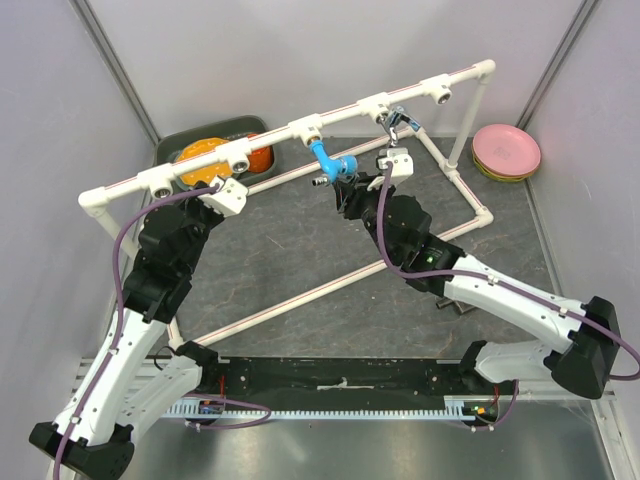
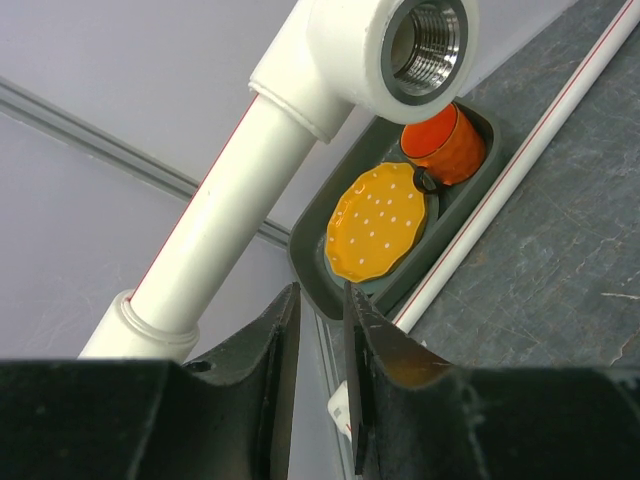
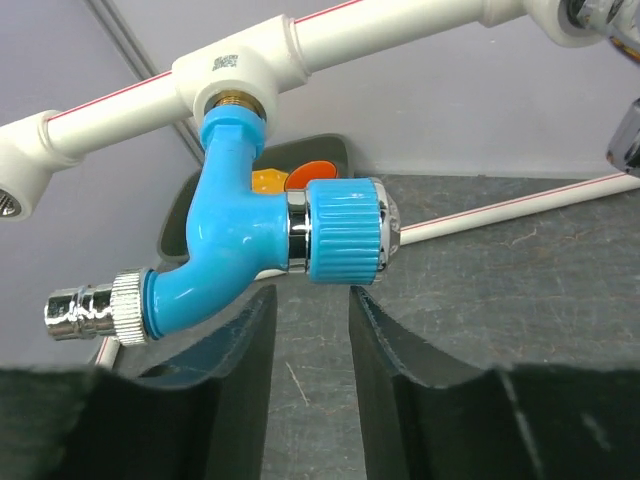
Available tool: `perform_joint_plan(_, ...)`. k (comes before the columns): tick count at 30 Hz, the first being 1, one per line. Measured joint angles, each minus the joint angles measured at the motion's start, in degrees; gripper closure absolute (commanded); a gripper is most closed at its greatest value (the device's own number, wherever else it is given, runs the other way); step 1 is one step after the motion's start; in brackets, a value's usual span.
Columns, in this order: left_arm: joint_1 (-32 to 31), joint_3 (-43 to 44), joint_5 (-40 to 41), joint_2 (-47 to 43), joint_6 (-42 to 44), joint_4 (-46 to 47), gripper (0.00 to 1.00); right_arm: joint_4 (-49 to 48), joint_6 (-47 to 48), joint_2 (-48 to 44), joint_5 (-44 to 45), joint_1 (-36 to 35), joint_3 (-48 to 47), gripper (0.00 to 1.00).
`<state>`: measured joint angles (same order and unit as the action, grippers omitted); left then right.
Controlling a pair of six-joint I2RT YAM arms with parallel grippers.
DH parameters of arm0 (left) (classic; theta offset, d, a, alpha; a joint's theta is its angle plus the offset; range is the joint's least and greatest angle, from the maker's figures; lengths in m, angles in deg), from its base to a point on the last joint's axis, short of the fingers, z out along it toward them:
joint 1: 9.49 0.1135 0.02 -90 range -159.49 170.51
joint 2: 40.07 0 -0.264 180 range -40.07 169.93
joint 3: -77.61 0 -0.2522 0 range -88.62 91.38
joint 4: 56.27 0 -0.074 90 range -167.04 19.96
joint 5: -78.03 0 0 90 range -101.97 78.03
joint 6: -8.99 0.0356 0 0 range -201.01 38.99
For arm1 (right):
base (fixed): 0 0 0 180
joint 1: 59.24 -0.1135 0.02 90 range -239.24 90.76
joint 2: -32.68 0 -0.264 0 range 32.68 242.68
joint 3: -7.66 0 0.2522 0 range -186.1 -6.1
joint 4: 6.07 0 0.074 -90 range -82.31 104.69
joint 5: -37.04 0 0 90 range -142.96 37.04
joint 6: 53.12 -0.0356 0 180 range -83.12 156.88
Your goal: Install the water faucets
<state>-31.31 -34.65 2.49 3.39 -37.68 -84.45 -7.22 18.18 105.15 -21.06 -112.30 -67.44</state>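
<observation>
While both faucets already hang threaded into the pipe frame [image 1: 270,140], only final tightening seems left.

Top view: blue faucet [image 1: 328,160] at centre, chrome faucet [image 1: 398,122] just right of it. Three sockets are bare.

Left wrist view: left hand [image 2: 320,300] at lower centre, narrow and empty, below a bare socket [image 2: 425,45].

Right wrist view: right hand [image 3: 310,298] parted, gripping nothing, just beneath the blue faucet's knob.

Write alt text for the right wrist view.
A blue faucet hangs from a white tee socket on the pipe frame, round knob pointing right, chrome spout left. The right end effector sits open just below it, gripping nothing.
</observation>
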Motion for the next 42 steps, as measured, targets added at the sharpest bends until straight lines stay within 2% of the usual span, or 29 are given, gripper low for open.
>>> perform_joint_plan(3,0.11,0.00,-0.02,-0.02,0.00,0.00,0.69,2.38,2.97,-1.49,-1.36,-0.07,-0.33,0.37)
perform_joint_plan(4,0.17,0.00,-0.02,-0.02,0.00,0.00,0.69,4.22,5.40,-2.25,-2.21,-0.07,-0.74,0.33)
perform_joint_plan(5,0.22,0.00,-0.02,-0.02,0.00,0.00,0.69,5.44,7.02,-2.80,-2.75,-0.04,-1.14,0.24)
perform_joint_plan(6,0.28,0.00,-0.02,-0.02,0.00,0.00,0.69,7.72,10.32,-3.67,-4.09,0.00,-1.95,0.21)
perform_joint_plan(11,0.35,0.00,-0.02,-0.02,0.00,0.00,0.69,14.19,26.16,-7.39,-8.11,-0.07,-4.46,0.09)
perform_joint_plan(16,0.37,0.00,-0.07,-0.02,0.00,0.00,0.69,16.09,48.46,-9.03,-9.25,-0.07,-4.50,0.02)
perform_joint_plan(22,0.37,-0.04,-0.11,-0.11,0.00,0.00,0.69,15.45,67.47,-4.63,-8.90,-0.09,-4.52,0.02)
perform_joint_plan(31,0.57,-0.17,-0.20,-0.28,-0.02,0.00,0.69,14.62,79.28,0.96,-9.44,-1.11,-7.76,0.06)
perform_joint_plan(40,0.76,-0.44,-1.09,-0.31,0.00,-0.02,0.69,11.23,82.51,4.61,-9.88,-1.55,-10.14,0.22)
perform_joint_plan(42,0.79,-0.50,-1.11,-0.31,0.00,-0.02,0.69,10.54,82.82,5.46,-9.81,-1.55,-10.14,0.33)
